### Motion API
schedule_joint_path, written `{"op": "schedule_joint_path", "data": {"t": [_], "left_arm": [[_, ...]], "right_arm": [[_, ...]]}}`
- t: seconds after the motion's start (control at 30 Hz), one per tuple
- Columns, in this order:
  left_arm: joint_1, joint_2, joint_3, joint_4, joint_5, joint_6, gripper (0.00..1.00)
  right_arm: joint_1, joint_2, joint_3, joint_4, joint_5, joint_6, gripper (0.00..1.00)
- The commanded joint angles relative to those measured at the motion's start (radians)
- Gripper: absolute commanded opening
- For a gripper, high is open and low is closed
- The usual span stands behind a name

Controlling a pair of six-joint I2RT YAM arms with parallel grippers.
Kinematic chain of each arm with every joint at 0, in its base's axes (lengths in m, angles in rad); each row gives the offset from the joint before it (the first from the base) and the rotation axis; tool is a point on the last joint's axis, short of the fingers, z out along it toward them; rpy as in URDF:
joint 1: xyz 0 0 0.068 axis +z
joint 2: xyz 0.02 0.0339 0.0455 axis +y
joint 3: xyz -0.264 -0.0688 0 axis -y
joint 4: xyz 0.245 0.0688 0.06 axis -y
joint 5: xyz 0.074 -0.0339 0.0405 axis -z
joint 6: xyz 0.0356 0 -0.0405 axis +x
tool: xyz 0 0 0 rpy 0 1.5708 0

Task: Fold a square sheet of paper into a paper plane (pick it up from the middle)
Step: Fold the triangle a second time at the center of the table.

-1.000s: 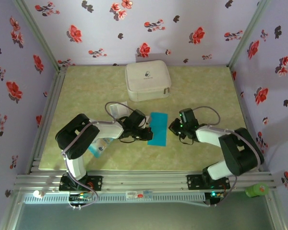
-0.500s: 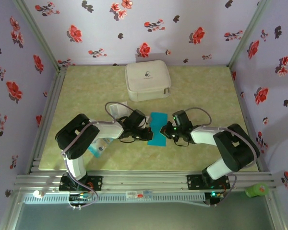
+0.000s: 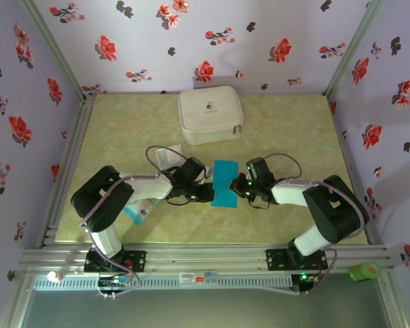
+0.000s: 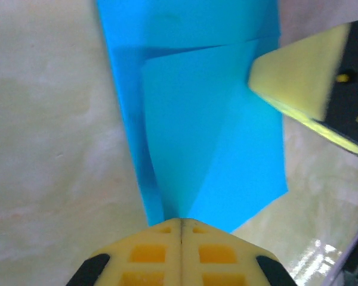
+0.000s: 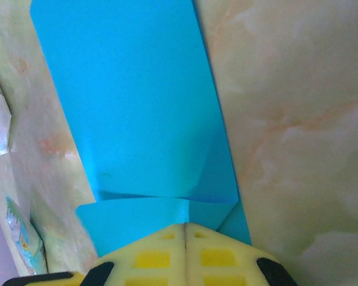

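Observation:
The square sheet of paper (image 3: 225,183) is bright blue and lies mid-table, folded into a narrow strip. My left gripper (image 3: 209,192) is shut with its tip against the strip's left edge. In the left wrist view the closed jaws (image 4: 180,221) sit at the near edge of the sheet (image 4: 215,131), where a raised flap's creases meet. My right gripper (image 3: 240,184) is shut too, at the strip's right edge. Its tip (image 5: 185,224) rests on a turned-over flap of the sheet (image 5: 131,101). The right gripper's fingers (image 4: 304,89) touch that flap's near edge.
A white zipped case (image 3: 210,115) stands at the back of the table. A pale blue-and-white plastic packet (image 3: 138,210) lies under the left arm, and a small translucent square (image 3: 167,156) lies behind the left gripper. Flowered walls enclose the table on three sides.
My right gripper has moved left onto the paper's right edge. The left gripper stays at the left edge while its arm has shifted slightly left.

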Motion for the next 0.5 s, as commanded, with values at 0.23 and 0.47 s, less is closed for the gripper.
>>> {"op": "schedule_joint_path", "data": {"t": [0.23,0.47], "left_arm": [[-0.029,0.087,0.136,-0.03,0.106,0.033,0.04],[-0.034,0.173,0.168,-0.032,0.063,0.035,0.07]], "right_arm": [[-0.011,0.041,-0.001,-0.095,0.046,-0.018,0.0],[-0.011,0.043,-0.004,-0.097,0.042,-0.016,0.0]]}}
